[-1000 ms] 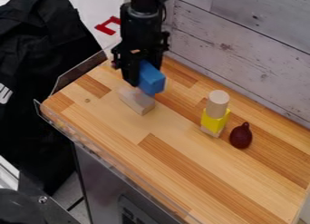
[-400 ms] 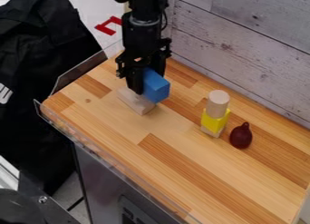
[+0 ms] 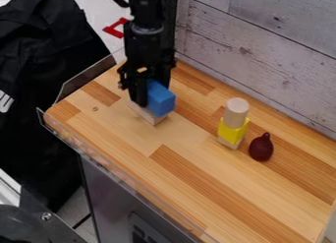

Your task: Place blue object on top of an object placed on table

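Right now we see the black gripper (image 3: 152, 93) pointing down over the far left part of the wooden tabletop (image 3: 216, 188), its fingers closed around the blue block (image 3: 162, 99). We find that block directly over the pale wooden block (image 3: 154, 120), which lies on the tabletop and is partly covered from our viewpoint; whether the two touch, we cannot tell. Above the gripper, the black arm (image 3: 144, 38) comes in from the view's top edge. Well apart from them, toward the view's right, we have a small upright stack: a pale base piece (image 3: 228, 142), a yellow block (image 3: 233, 131) on it, and a light wooden cylinder (image 3: 236, 108) on top. Just beside the stack sits a dark red, pear-shaped object (image 3: 261, 148). Farther out, we note the whitewashed plank wall (image 3: 269, 55) behind the tabletop, a bracket-shaped red piece (image 3: 113, 30) beyond its far left corner, and black fabric (image 3: 46, 75) along the view's left side.
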